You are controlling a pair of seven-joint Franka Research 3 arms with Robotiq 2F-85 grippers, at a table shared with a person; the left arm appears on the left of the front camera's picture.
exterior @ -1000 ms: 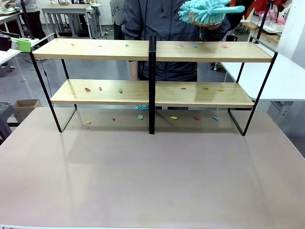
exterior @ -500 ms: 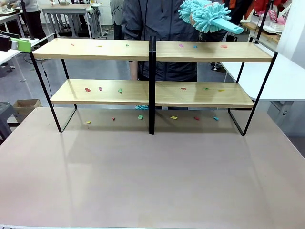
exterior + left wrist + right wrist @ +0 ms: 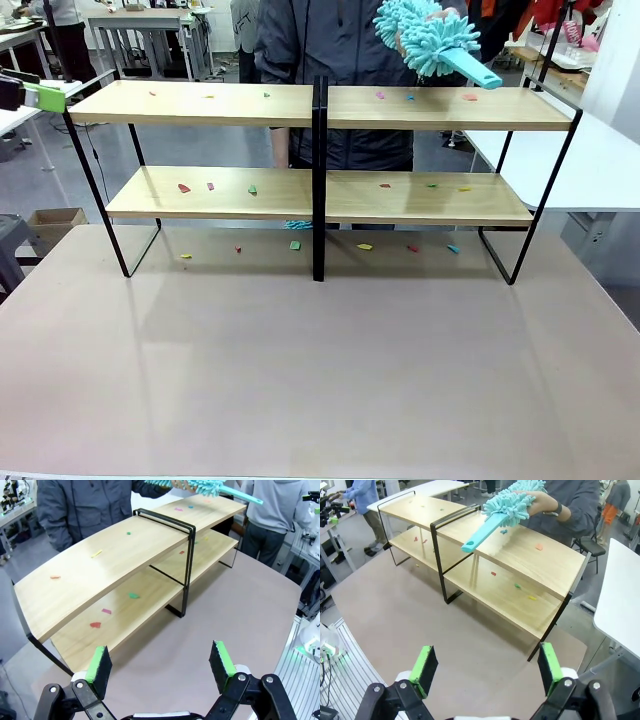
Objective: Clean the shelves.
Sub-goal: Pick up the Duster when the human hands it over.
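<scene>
- The left fingers stand wide apart and hold nothing. They hang above the left part of the worktop, tilted down toward the left end of the rack.
- The right fingers are also spread wide and empty. This arm is raised over the right part of the worktop and looks down on the right end of the rack.
- The shelves stand across the far half of the worktop, well apart from both pairs of fingers.
- Small coloured scraps lie on the upper and lower boards, in both halves, and some more lie on the worktop under the rack. In my judgement the cleaning has not begun and all of it is left to do.
- Behind the rack, a person's hand holds a fluffy turquoise duster by its head. It is above the right half of the upper board and seems not to touch it.
- The duster's handle points to the robot's side, so it is probably offered to the right arm.
</scene>
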